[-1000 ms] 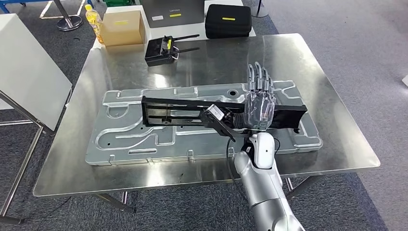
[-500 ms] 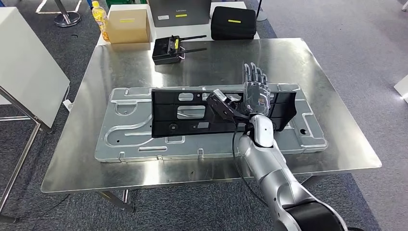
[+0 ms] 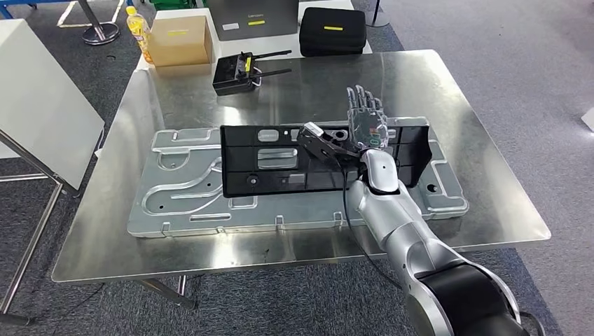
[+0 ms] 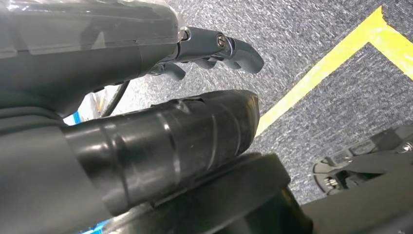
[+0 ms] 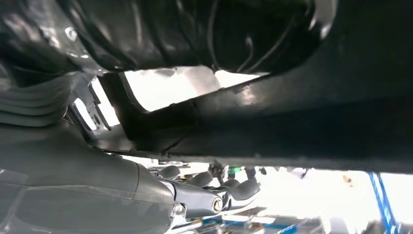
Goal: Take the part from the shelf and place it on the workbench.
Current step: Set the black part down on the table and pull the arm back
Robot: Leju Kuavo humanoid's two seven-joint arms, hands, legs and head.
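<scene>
Over the last second the part [image 3: 280, 162] had swung from an edge-on bar into a broad face tipped towards me, and my right hand [image 3: 365, 124] had travelled with it, further out over the steel plate [image 3: 182, 203]. I read that as the set-down on the bench [image 3: 448, 77] under way but not finished: the part stood over the plate, its lower edge seemingly close to it, though I could not tell whether it was touching.

From the head view, the right hand sat at the part's upper edge towards its right end, palm against the near face, fingers [image 3: 359, 99] straight and pointing away over the top. The wrist view showed the dark part close against the hand, with curled fingertips [image 5: 238, 187] to one side. Whether the hand was truly gripping or only steadying, I could not tell.

My left hand [image 4: 146, 58] hung down over the carpet, fingers open, holding nothing.
</scene>
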